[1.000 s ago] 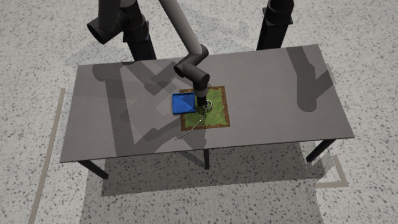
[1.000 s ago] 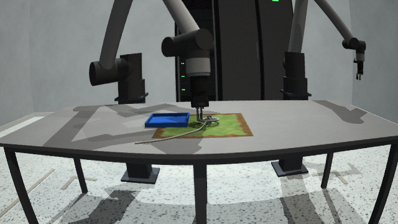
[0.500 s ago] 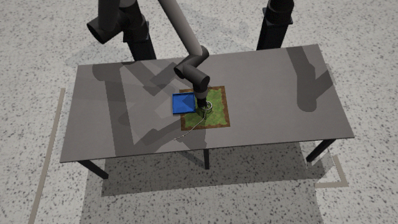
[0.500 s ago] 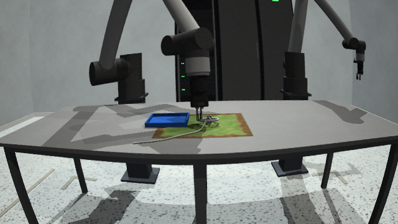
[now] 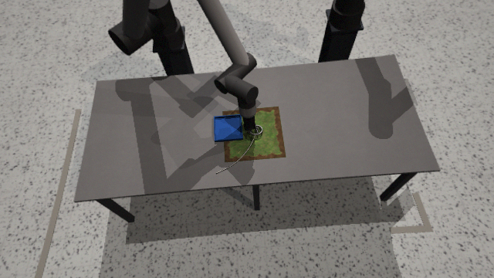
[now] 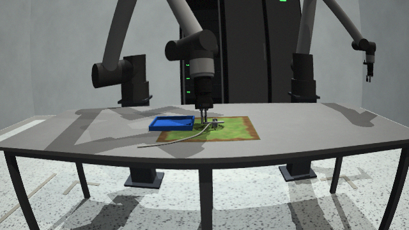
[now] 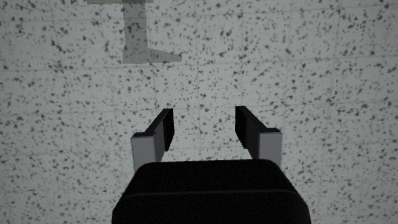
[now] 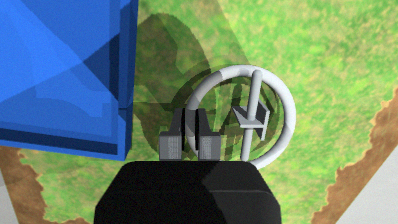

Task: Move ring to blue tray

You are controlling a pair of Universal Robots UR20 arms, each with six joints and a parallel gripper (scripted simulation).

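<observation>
R grip (image 5: 252, 131) (image 6: 204, 122) (image 8: 190, 127) near-shut on ring (image 5: 262, 132) (image 6: 220, 122) (image 8: 291, 120), long sweep of stake (image 5: 239, 159) (image 6: 192, 136) (image 8: 254, 95) top/ext only, L grip (image 6: 369, 80) (image 7: 204, 125) wide, empty.

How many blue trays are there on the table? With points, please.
1. The blue tray (image 5: 228, 129) (image 6: 172, 122) (image 8: 55, 60) stands beside the right end effector (image 5: 251, 129) (image 6: 204, 122) (image 8: 190, 130), partly over the green mat (image 5: 270, 131) (image 6: 236, 129) (image 8: 310, 45). No other is visible.

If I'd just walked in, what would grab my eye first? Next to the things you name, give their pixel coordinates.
Probably the bright blue tray (image 5: 228, 128) (image 6: 171, 122) (image 8: 55, 60), sitting at the edge of a green mat with a brown border (image 5: 281, 135) (image 6: 254, 129) (image 8: 361, 142). Just beside it, a pale ring (image 5: 262, 132) (image 8: 291, 112) is pinched in the right arm's fingers (image 5: 251, 130) (image 6: 204, 122).
</observation>
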